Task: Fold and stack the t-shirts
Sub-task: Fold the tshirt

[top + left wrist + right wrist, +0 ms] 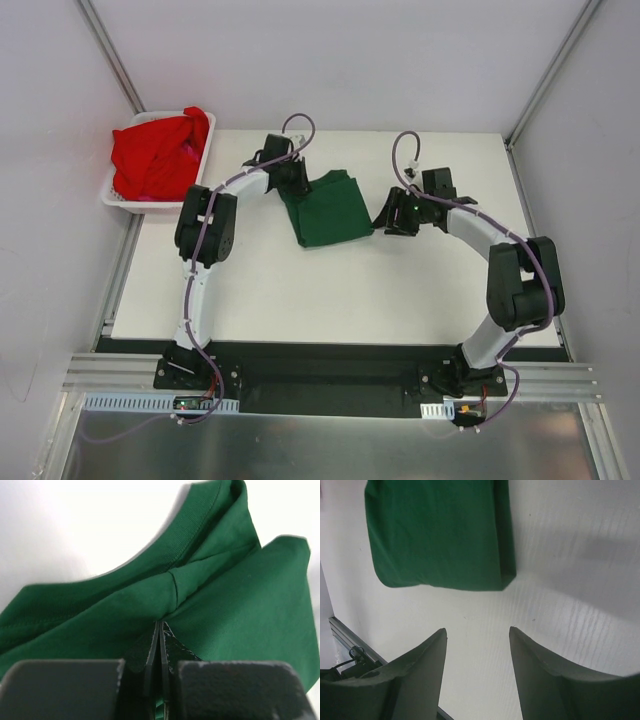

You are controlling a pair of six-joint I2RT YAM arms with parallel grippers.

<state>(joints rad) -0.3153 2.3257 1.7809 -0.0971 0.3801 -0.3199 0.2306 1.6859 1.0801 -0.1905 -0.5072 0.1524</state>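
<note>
My left end effector (160, 628) is clamped shut on the green shirt (235, 605), with a pinch of cloth caught between the fingertips just below the ribbed collar, and folds run up and away from the grip. From above, that shirt (327, 208) lies folded in a rough rectangle on the counter (300, 290), in the far half and about midway between the left and right edges, turned a little askew. My left end effector (291, 181) sits at its far left corner. My right end effector (386, 222) is just beside the shirt's right edge and apart from it. Its fingers (420, 672) are spread open with nothing between them, and only bare counter (560, 580) shows below. In the right wrist view the shirt (435, 535) fills the upper left, its folded edge and one corner facing my open jaws. The red shirts (158, 152) are heaped in the basket (117, 199) at the counter's far left corner, well apart from both end effectors; I cannot tell how many there are. White surface runs from the green shirt to the near edge and out to the right edge. Walls stand close behind the far edge and along both sides.
</note>
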